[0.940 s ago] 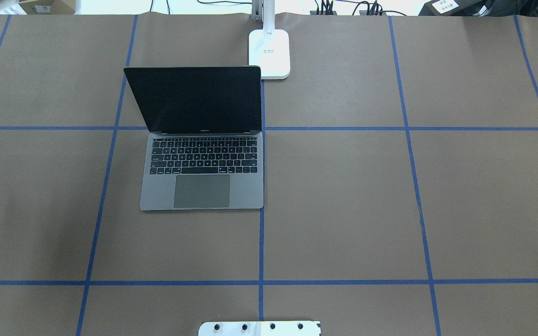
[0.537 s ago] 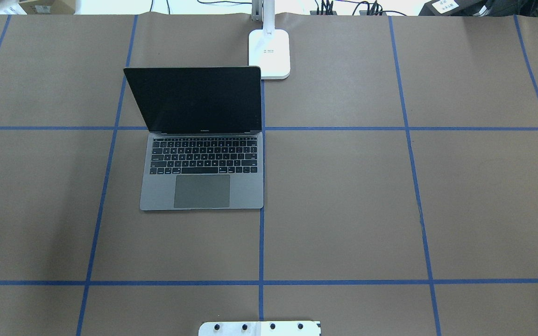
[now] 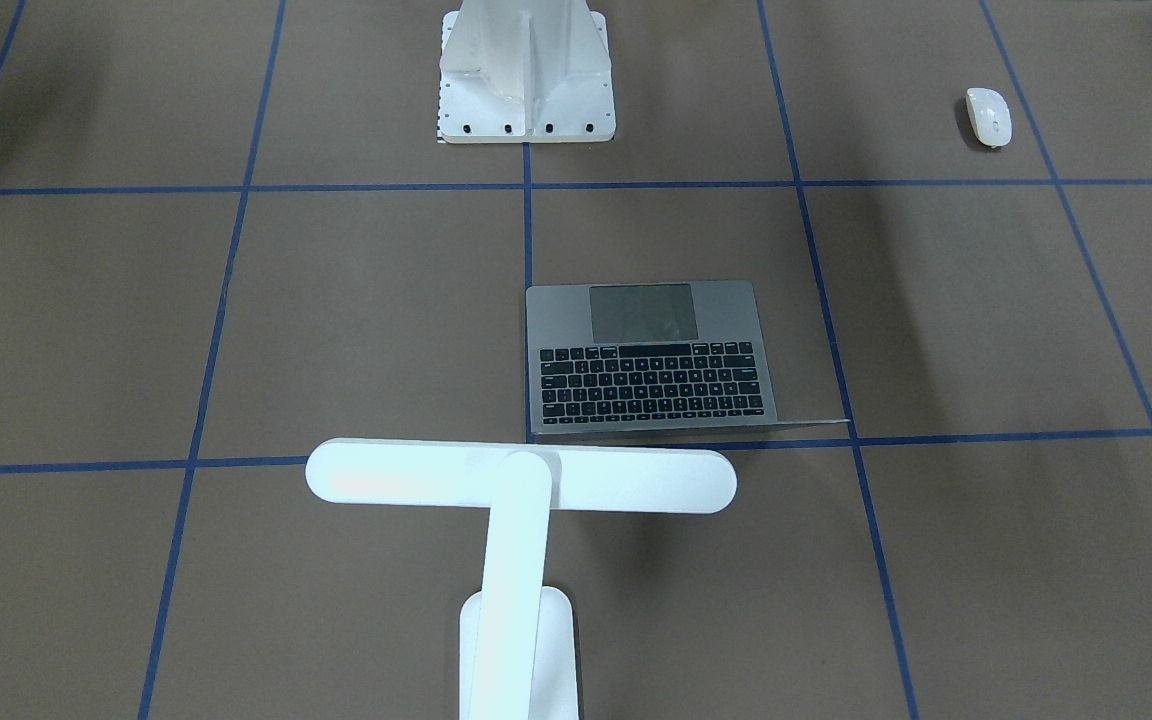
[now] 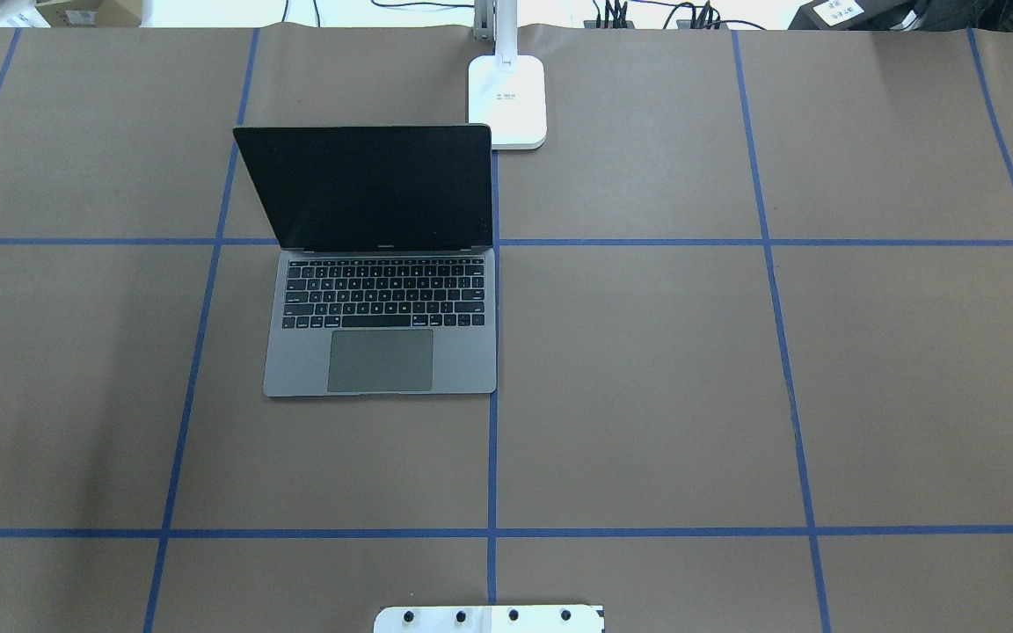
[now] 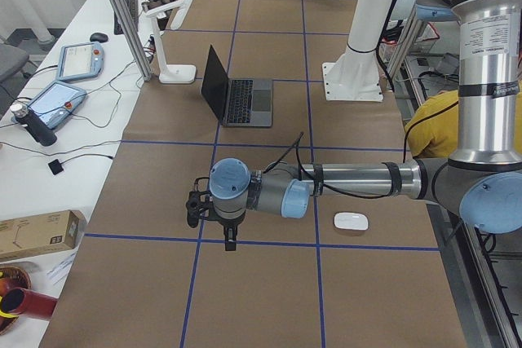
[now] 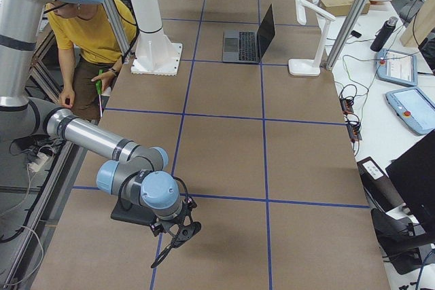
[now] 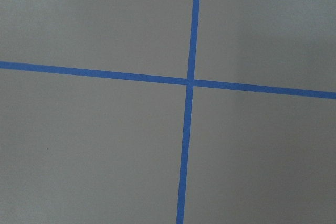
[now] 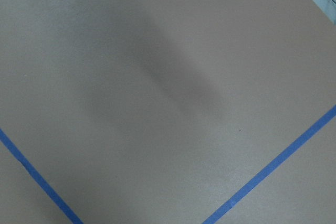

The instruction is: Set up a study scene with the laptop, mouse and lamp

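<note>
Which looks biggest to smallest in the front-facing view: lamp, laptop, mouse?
1. lamp: clearly biggest; it is nearer the camera.
2. laptop: in between.
3. mouse: clearly smallest.

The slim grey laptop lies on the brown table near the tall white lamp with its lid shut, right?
Not quite. The slim grey metal laptop does lie on the brown table near the tall white T-shaped lamp, but its lid is open, not shut. The overhead exterior view shows the dark screen standing up and the black keys uncovered.
</note>
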